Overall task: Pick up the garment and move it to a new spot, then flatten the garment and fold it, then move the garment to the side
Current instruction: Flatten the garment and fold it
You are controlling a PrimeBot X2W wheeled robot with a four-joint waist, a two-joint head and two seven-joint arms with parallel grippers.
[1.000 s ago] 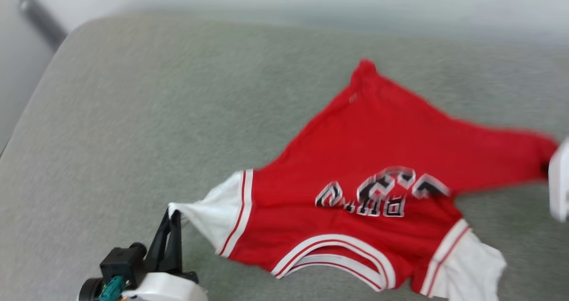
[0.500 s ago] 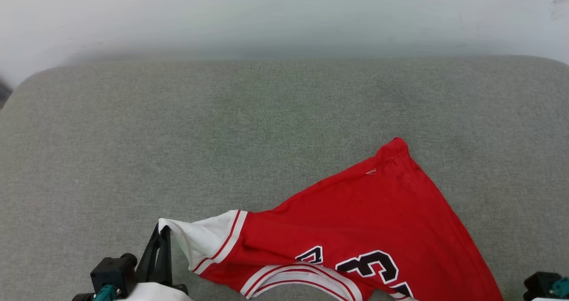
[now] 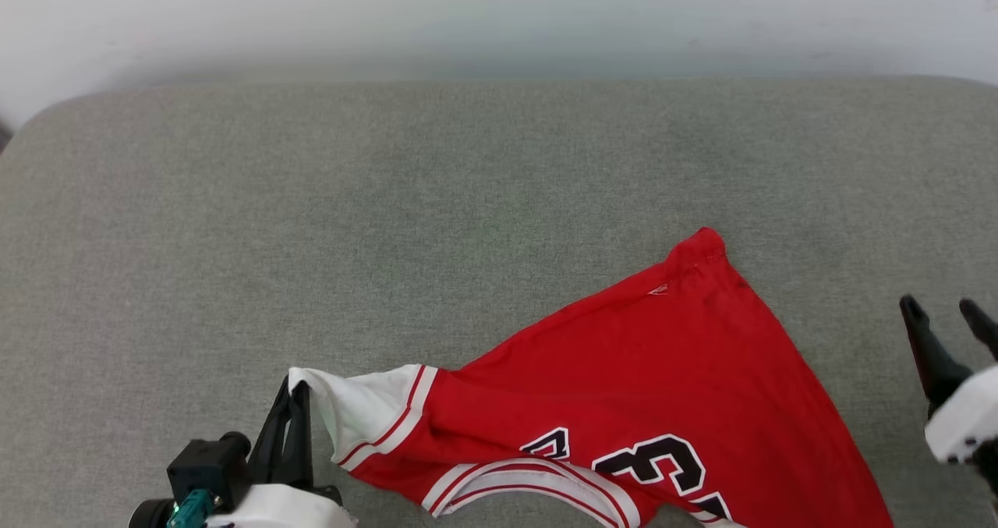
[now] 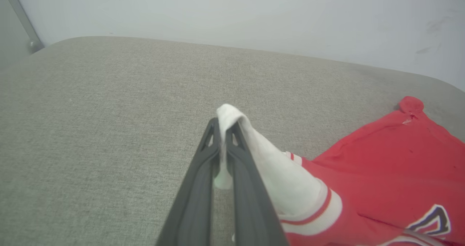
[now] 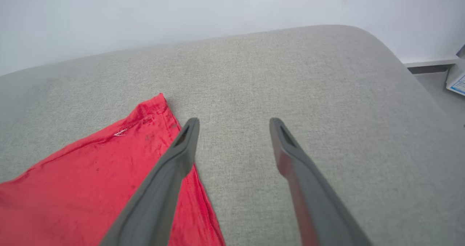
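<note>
my left gripper [image 3: 295, 391] pinches the white sleeve [image 3: 359, 407] tip of the garment [image 3: 663, 380], spread on the grey cushion [image 3: 390, 200]. my right gripper [image 3: 939, 310] stands wide and empty; the free red edge lies near, on its left.

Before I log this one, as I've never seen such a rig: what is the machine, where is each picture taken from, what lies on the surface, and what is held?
This is a wheeled robot with two arms, each ending in a two-fingered hand. One picture looks down from its head. The other two come from cameras on its wrists, looking along each hand's fingers. The garment, a red jersey with white sleeves and black lettering, lies on a grey padded surface before a pale wall. The left hand is shut on the tip of one white sleeve. The right hand is open and empty, to the garment's right.
</note>
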